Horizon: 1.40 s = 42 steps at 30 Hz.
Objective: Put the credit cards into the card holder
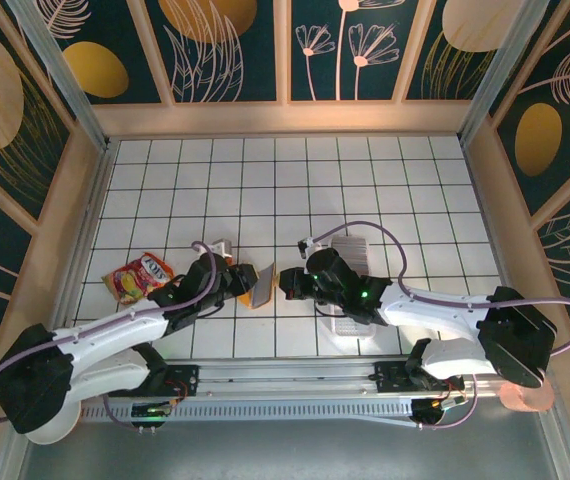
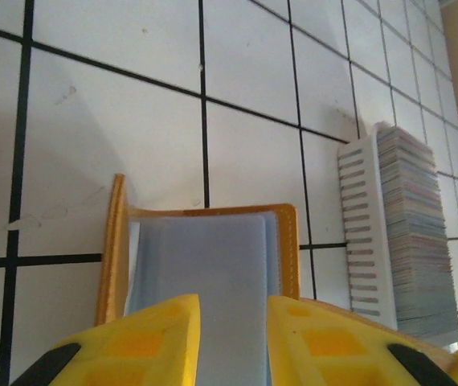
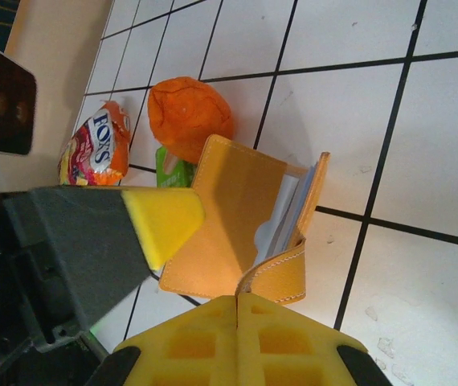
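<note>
The tan card holder [image 1: 261, 284] stands open on the tiles between my two grippers. My right gripper [image 3: 237, 299] is shut on its clasp tab [image 3: 281, 272], pulling one side away from the tan flap [image 3: 229, 209]. My left gripper [image 2: 233, 322] has closed in from the other side. Its yellow fingers [image 2: 149, 338] stand a narrow gap apart, with the holder's pale grey-blue inside [image 2: 213, 257] filling that gap. One left finger [image 3: 165, 221] lies against the flap. The credit cards [image 2: 412, 233] stand edge-on as a striped row in a slotted tray [image 2: 361, 233], right of the holder.
The red-yellow snack packet [image 1: 140, 277] lies left of the left arm, also visible as the packet [image 3: 92, 149]. An orange lump [image 3: 189, 117] and a green item [image 3: 173, 170] sit just behind the holder. The tray [image 1: 350, 247] lies partly under my right arm. Wooden walls fence the tiled floor.
</note>
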Tool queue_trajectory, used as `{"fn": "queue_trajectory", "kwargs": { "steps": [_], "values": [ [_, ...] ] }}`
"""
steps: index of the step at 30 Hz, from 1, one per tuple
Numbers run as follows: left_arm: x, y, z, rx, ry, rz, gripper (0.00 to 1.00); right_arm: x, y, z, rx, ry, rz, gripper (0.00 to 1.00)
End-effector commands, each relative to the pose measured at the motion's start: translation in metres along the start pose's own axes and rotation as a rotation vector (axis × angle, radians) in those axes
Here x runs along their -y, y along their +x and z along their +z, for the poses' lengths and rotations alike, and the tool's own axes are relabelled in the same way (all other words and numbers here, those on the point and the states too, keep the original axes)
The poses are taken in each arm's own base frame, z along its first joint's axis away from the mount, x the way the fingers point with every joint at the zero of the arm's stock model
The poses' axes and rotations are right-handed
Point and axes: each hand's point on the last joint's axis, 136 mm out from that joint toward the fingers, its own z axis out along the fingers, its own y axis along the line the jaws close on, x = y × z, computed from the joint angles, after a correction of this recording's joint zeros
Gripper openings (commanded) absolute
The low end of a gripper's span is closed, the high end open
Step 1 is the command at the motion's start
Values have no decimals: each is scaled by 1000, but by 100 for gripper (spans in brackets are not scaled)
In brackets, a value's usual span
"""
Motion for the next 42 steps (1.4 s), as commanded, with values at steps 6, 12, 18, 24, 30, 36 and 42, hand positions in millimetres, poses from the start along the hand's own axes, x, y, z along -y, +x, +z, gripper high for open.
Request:
{"fn": "queue_trajectory", "kwargs": {
  "steps": [6, 12, 18, 24, 30, 36, 42],
  "values": [
    [-5, 30, 21, -141, 15, 17, 36, 9, -5, -5, 49, 41, 9, 0],
    [-13, 38, 23, -151, 17, 8, 48, 9, -7, -6, 56, 42, 8, 0],
    [-19, 41, 24, -152, 11, 4, 47, 9, -7, -6, 59, 42, 10, 0],
    [-23, 43, 27, -159, 0, 0, 45, 9, -7, -7, 59, 42, 11, 0],
    [-40, 41, 27, -135, -83, -7, 37, 16, -7, -9, 65, 72, 12, 0],
    [-47, 40, 22, -108, -101, -23, 38, 27, -5, -9, 65, 106, 23, 0],
    [-60, 36, 19, -89, -175, -4, 37, 34, -3, -7, 59, 128, 24, 0]
  ]
}}
